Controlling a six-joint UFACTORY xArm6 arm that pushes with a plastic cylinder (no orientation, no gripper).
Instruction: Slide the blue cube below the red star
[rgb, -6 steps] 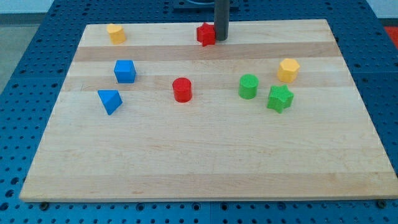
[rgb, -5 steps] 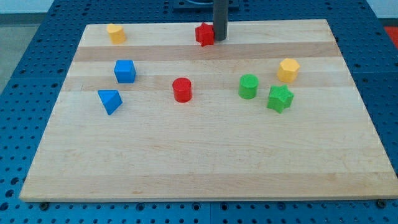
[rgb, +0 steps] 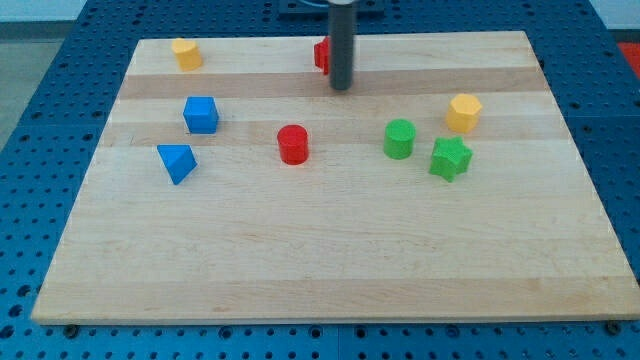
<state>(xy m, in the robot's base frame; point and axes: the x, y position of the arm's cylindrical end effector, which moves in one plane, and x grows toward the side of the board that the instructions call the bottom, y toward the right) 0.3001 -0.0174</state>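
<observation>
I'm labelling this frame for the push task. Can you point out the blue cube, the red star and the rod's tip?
blue cube (rgb: 201, 115): camera view, middle of its front face.
red star (rgb: 321, 55): camera view, visible left part, the rest behind the rod.
my tip (rgb: 341, 87): camera view, rod's very end, just below the star.

On counter (rgb: 330, 260), view's top: yellow block (rgb: 185, 53) at left; red star (rgb: 321, 54) near centre, partly behind rod, my tip (rgb: 341, 87) just below-right. Mid-left: blue cube (rgb: 201, 115) above blue pyramid (rgb: 176, 162). Centre: red cylinder (rgb: 293, 144). Right: green cylinder (rgb: 399, 138) beside green star (rgb: 450, 158), below yellow hexagonal block (rgb: 464, 113).
</observation>
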